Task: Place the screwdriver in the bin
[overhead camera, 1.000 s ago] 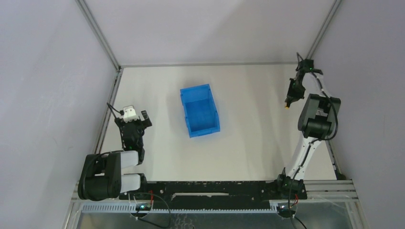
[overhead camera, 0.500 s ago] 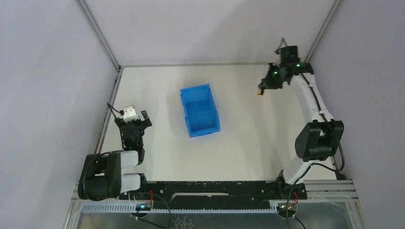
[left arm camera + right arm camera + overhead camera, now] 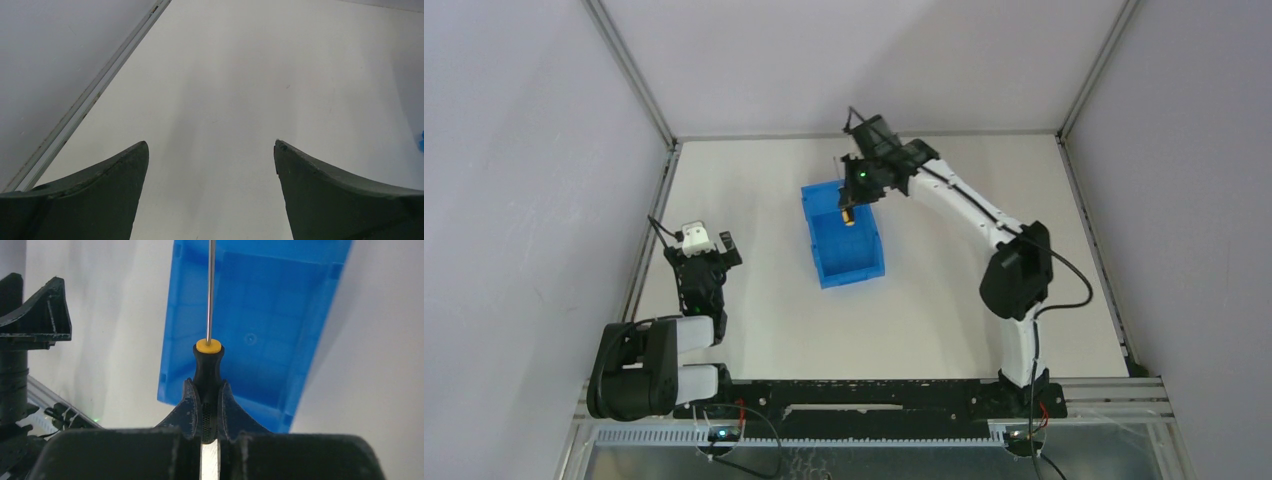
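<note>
Right gripper (image 3: pixel 209 390): clamped tight on the screwdriver (image 3: pixel 208 362), one finger pressed against each side of the black handle. No gap visible between the fingers and the handle.

Screwdriver: gripped at the lower part of the handle, with the orange-yellow collar clear of the fingertips. Thin metal shaft in line with the gripper, pointing straight away from it and running out of the top of the right wrist view. Held in the air, not lying on any surface. Seen from the top external view as a small orange-yellow spot just under the gripper, over the far part of the bin's opening; shaft just visible there as a thin line beyond the gripper, at the bin's far edge. Contact between tip and bin: cannot tell.

Bin (image 3: pixel 280 300): bright blue, open-topped, directly beyond the screwdriver in the right wrist view, shaft crossing its interior. Standing on the white table (image 3: pixel 944 300) near the middle, long axis running roughly near to far. Nothing seen lying on the visible floor of the bin.

Right arm: stretched from its base at the near right across the table to the bin's far end.

Left gripper (image 3: pixel 211 145): fingers spread wide, nothing between them, above bare table at the near left, well apart from the bin.
</note>
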Robot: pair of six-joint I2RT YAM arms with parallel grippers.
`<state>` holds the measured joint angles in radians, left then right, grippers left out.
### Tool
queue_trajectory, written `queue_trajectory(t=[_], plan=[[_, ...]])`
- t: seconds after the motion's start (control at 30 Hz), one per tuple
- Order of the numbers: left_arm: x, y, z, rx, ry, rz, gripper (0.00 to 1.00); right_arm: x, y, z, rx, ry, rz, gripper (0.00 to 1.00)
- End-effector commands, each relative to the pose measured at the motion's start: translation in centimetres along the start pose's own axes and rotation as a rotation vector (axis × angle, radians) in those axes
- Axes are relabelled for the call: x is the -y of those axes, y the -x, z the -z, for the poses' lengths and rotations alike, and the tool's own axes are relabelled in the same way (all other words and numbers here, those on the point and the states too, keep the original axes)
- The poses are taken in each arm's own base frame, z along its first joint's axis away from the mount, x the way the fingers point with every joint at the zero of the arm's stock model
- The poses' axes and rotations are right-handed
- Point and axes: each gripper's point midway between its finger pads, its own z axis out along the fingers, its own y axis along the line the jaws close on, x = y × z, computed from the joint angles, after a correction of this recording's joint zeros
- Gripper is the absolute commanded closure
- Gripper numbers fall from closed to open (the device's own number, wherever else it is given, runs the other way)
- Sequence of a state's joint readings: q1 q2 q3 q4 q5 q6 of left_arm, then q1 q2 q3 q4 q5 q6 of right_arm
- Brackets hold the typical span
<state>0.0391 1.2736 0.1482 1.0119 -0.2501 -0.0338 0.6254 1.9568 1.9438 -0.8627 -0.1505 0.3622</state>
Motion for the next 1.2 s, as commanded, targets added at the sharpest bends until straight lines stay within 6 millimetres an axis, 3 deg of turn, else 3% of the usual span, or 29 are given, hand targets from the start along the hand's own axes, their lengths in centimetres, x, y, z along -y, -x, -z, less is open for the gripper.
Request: queue_trajectory(t=[0.0,0.3,0.57,0.7,0.93,1.07,1.17], plan=[[0.7,3.6,-0.9,0.100,-0.019,0.008,0.00,-0.1,0.9,-2.7,0.042,-0.086,0.039,0.90],[0.7,3.6,-0.9,0.100,-0.018,0.008,0.00,1.6,-3.3,-8.9,-0.025,-0.143,0.257,0.78],[0.6,3.5,-0.9,0.099,-0.018,0.008,0.00,1.9,-7.2,-11.3,-0.078,-0.119,0.307,0.69],[0.6,3.6,-0.9,0.100,-0.018,0.008,0.00,2.0,-8.0,-12.0,-0.094,-0.130,0.306,0.63],[0.7,3.6,-0.9,0.100,-0.019,0.008,0.00,0.8,-6.0,-10.2,-0.035,-0.136,0.303,0.47],[0.6,3.6,-0.9,0.100,-0.018,0.008,0.00,-0.4,-3.7,-7.3,0.030,-0.143,0.288,0.46],[0.6,3.5,-0.9,0.100,-0.018,0.008,0.00,-0.9,-1.4,-4.0,0.113,-0.165,0.263,0.43]])
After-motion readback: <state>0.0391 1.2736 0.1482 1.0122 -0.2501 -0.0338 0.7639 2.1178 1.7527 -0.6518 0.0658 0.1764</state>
